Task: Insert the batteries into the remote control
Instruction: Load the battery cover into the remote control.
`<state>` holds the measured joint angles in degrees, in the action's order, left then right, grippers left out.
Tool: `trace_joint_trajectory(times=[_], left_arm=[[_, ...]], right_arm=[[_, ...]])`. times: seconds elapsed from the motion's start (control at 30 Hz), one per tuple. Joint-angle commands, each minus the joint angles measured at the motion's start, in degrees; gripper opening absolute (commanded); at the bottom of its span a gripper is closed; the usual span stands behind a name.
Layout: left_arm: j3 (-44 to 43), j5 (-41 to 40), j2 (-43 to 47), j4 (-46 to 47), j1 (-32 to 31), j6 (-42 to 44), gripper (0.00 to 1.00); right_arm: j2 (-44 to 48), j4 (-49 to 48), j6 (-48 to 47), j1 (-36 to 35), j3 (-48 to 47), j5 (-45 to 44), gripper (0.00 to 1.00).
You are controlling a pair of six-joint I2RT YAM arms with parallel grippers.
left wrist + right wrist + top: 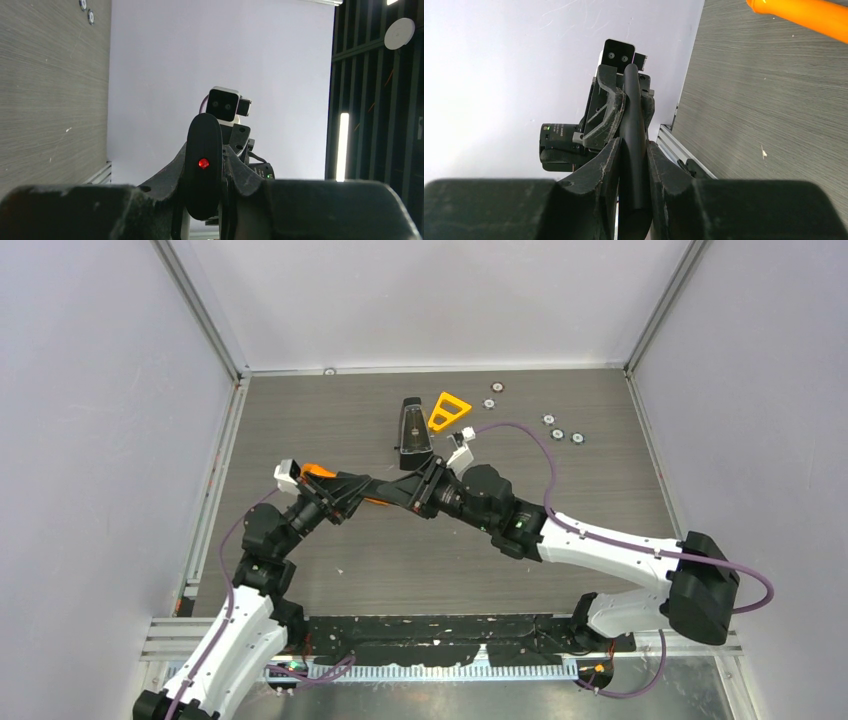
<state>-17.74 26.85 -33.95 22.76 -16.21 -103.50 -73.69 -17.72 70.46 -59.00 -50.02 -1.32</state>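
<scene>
The remote control (398, 492), a slim black bar, is held in the air over the middle of the table between both grippers. My left gripper (366, 491) is shut on one end. In the left wrist view the remote control (203, 145) stands end-on between my left gripper's (205, 181) jaws, with a red light glowing on it. My right gripper (423, 487) is shut on the other end. In the right wrist view the remote control (634, 125) runs edge-on between the right gripper's (633, 167) jaws, which press on both sides. The batteries are out of view.
A tapered black case (411, 427) and an orange triangle (449, 410) lie behind the grippers. Several silver discs (558, 433) are scattered at the back right. An orange tool (318, 470) lies under the left gripper; the orange tool (799, 12) also shows in the right wrist view.
</scene>
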Motion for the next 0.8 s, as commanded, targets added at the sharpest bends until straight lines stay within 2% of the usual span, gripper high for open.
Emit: trace_joint_trajectory(times=[0.0,0.13,0.2,0.33,0.47,0.53,0.67,0.77], left_arm=[[-4.69,9.05,1.54,4.31,-1.99,1.95,0.00],[-4.22,7.97,1.85,3.66,-1.99,3.54,0.00],[-3.92,6.80,2.29,2.05,-1.90,5.19,0.00],[-3.02,4.14,2.73,-1.40,-1.90,9.43,0.00],[-1.97,3.17,2.52,-2.81,-1.83,12.55,0.00],[-1.60,3.56,2.41,-2.75,-1.82,14.07,0.00],[-1.45,5.66,2.18,-2.85,-1.81,18.15,0.00],[-2.80,9.62,1.42,-3.14,-1.81,23.97,0.00]], right_arm=[[-4.07,4.08,-2.27,-1.51,-2.32,0.52,0.10],[-3.81,4.14,-2.43,-1.51,-1.77,0.45,0.14],[-2.54,4.36,-2.69,-1.44,-0.99,0.49,0.19],[2.94,5.16,-4.11,-1.02,1.87,0.48,0.42],[10.05,4.87,-8.68,-0.67,5.32,2.42,0.76],[14.09,5.33,-11.80,-0.52,6.62,3.25,0.88],[22.05,8.78,-16.37,0.12,8.54,3.00,0.98],[25.94,10.97,-19.21,1.15,8.77,5.19,0.99]])
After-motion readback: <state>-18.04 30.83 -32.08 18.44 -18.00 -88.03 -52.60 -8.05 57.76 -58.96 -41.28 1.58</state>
